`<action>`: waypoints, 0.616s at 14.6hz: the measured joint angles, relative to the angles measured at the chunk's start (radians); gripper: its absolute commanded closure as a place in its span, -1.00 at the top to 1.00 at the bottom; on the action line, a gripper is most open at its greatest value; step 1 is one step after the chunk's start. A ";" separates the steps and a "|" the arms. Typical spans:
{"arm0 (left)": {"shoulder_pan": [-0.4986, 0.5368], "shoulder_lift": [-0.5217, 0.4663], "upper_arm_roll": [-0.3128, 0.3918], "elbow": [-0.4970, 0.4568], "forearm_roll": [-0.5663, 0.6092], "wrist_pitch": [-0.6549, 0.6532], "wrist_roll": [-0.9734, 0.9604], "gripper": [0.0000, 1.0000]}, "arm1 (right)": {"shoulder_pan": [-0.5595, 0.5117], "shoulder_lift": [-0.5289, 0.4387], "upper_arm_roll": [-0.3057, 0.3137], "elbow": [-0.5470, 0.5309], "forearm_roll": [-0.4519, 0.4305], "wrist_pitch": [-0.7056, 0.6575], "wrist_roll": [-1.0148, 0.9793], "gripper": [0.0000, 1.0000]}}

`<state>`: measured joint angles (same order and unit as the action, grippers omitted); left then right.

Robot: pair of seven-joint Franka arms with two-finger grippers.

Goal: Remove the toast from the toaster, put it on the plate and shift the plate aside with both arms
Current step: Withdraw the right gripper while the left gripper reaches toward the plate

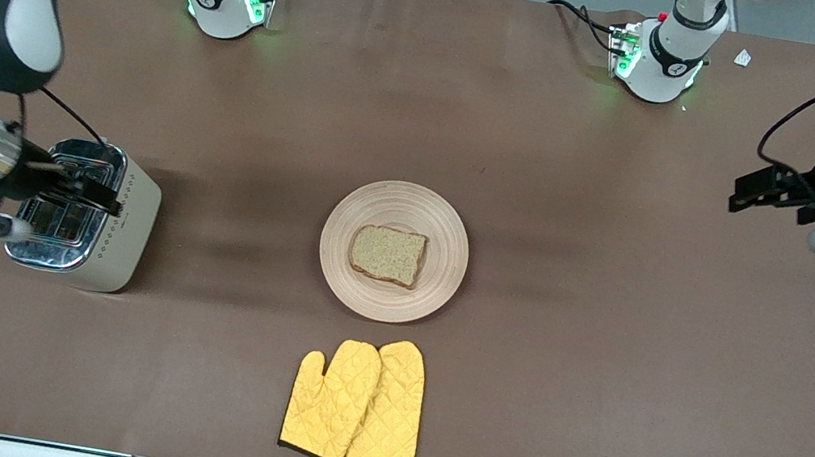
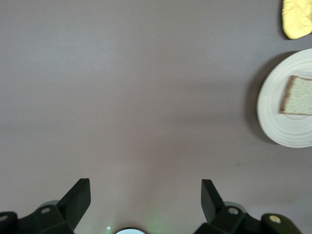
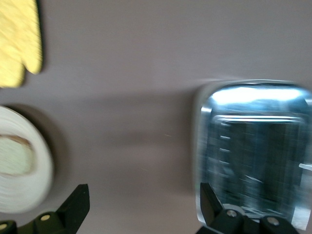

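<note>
The toast [image 1: 387, 255] lies flat on the round pale wooden plate [image 1: 403, 203] in the middle of the table. My right gripper [image 1: 90, 192] is open and empty, in the air over the toaster [image 1: 121, 232] at the right arm's end of the table. My left gripper [image 1: 744, 193] is open and empty, in the air over bare table at the left arm's end. The left wrist view shows its open gripper [image 2: 145, 195] with the plate [image 2: 287, 126] and toast [image 2: 297, 96] well off to one side. The right wrist view shows its open gripper [image 3: 145, 197], the plate [image 3: 29, 195], the toast [image 3: 14, 156] and the toaster [image 3: 253, 146].
A pair of yellow quilted oven mitts [image 1: 356, 400] lies nearer to the front camera than the plate; one also shows in the left wrist view [image 2: 297, 18] and in the right wrist view [image 3: 17, 41]. Cables run along the table's front edge.
</note>
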<state>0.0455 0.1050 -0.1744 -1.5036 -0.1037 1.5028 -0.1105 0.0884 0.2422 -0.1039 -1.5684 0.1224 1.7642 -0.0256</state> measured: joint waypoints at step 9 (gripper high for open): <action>-0.006 0.265 -0.051 -0.131 -0.328 0.395 0.214 1.00 | -0.038 -0.230 -0.008 -0.011 -0.110 -0.190 -0.023 1.00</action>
<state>0.0390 0.3697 -0.2253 -1.6348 -0.4322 1.8975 0.1039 0.0505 0.0123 -0.1123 -1.5796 0.0119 1.5742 -0.0488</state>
